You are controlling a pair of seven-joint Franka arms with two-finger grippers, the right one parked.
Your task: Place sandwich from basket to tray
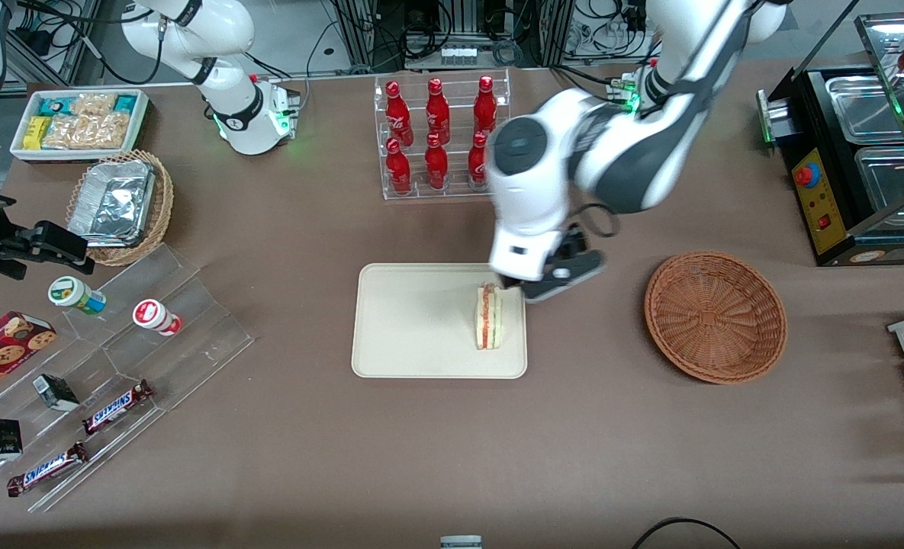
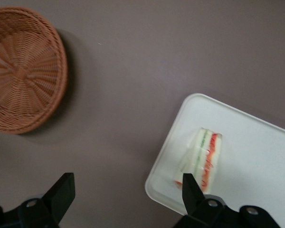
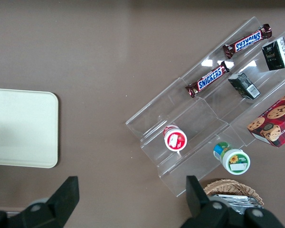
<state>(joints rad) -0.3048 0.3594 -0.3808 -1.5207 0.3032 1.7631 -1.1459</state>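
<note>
The sandwich (image 1: 488, 316) stands on its edge on the cream tray (image 1: 413, 320), near the tray's edge that faces the basket. Its red and green filling shows. The reddish-brown wicker basket (image 1: 715, 316) is empty and lies toward the working arm's end of the table. My gripper (image 1: 537, 288) hangs open and empty above the tray's corner, just farther from the front camera than the sandwich and clear of it. The left wrist view shows the sandwich (image 2: 204, 159), tray (image 2: 256, 156) and basket (image 2: 21, 69) below the open gripper (image 2: 126, 185).
A clear rack of red bottles (image 1: 440, 137) stands farther from the front camera than the tray. A tan wicker basket with a foil container (image 1: 120, 206), a white snack bin (image 1: 78, 122) and an acrylic shelf of sweets (image 1: 116, 358) lie toward the parked arm's end. A black machine (image 1: 856, 152) stands near the basket.
</note>
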